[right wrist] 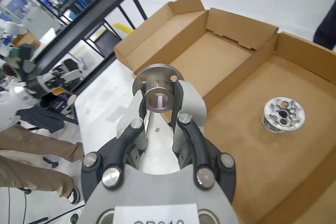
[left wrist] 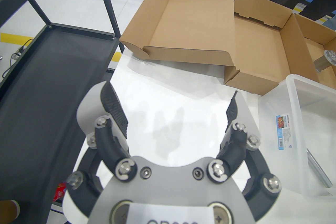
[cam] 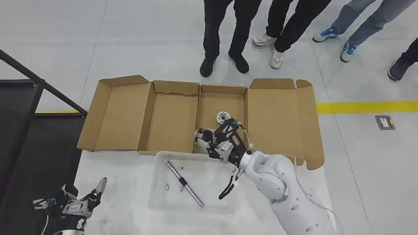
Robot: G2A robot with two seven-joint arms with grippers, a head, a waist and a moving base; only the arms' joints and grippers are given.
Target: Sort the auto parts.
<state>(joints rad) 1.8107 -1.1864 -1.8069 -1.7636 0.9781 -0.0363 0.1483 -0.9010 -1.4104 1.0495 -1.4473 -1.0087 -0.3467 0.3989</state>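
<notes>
Right end effector (right wrist: 160,100) grips bushing (right wrist: 155,77) — box (right wrist: 236,151) holds hub (right wrist: 284,114)

Brown cardboard box (cam: 170,121), silver flanged part (right wrist: 157,87), clear plastic bin (cam: 163,199)

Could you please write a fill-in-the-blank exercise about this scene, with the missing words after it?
1. The ____ tool is shut on the metal sleeve.
2. The left tool is ____.
3. The spool sits in the cardboard box; the rod lies in the clear plastic ____.
Missing words: right, open, bin.
</notes>
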